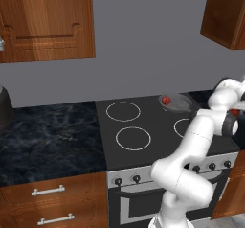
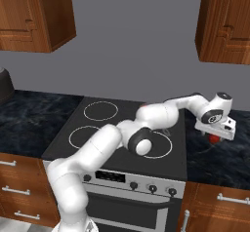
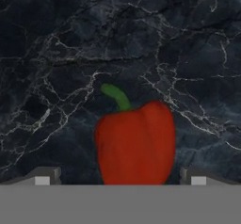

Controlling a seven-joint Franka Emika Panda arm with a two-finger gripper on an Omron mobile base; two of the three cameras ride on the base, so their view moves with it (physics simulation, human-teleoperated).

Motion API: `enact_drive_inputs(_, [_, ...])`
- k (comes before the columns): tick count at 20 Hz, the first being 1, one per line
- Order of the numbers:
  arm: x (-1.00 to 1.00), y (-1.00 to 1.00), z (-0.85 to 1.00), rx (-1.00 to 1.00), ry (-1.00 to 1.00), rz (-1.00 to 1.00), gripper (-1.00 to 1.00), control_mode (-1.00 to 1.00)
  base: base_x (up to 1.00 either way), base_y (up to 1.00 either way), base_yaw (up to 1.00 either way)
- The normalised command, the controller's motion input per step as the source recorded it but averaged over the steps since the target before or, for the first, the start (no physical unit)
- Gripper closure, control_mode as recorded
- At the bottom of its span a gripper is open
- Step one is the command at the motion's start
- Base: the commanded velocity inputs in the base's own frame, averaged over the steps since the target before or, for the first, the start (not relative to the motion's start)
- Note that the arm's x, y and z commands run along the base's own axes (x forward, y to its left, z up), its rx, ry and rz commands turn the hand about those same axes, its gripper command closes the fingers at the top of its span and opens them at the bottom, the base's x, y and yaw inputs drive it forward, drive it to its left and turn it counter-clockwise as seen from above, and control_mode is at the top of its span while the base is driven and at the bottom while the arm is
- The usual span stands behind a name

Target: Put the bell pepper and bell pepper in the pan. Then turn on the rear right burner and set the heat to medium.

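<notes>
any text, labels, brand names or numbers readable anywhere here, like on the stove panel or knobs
None: no readable text, label, brand or number in any view.
Stove control panel: a dark display strip, no legible characters.
Knobs: plain dark, any heat markings too small to make out.
Cabinets, marble counter, pan and bell pepper: no print on them.

Dark marble counter (image 3: 56, 39) and black cooktop (image 1: 158, 141)

You see one red bell pepper (image 3: 136, 143) lying on the marble counter right of the cooktop, green stem up in the hand view. On the cooktop's rear right burner sits the pan (image 1: 184, 105), another bell pepper (image 1: 166, 100) inside it.
</notes>
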Motion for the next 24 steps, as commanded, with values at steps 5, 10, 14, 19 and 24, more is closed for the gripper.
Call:
enact_drive_inputs(5, [0.00,-0.05,-0.07,0.00,0.00,0.00,-1.00,-1.00,0.00,0.00,0.00])
enact_drive_inputs(10, [0.00,-0.01,-0.01,0.00,0.00,0.00,-1.00,-1.00,0.00,0.00,0.00])
enact_drive_inputs(14, [0.01,0.00,-0.06,0.00,-0.07,0.00,-1.00,-1.00,0.00,0.00,0.00])
enact_drive_inputs(19, [0.02,0.00,-0.03,0.00,-0.14,0.00,-1.00,-1.00,0.00,0.00,0.00])
enact_drive_inputs(24, [0.00,0.00,0.00,0.00,-0.04,0.00,-1.00,-1.00,0.00,0.00,0.00])
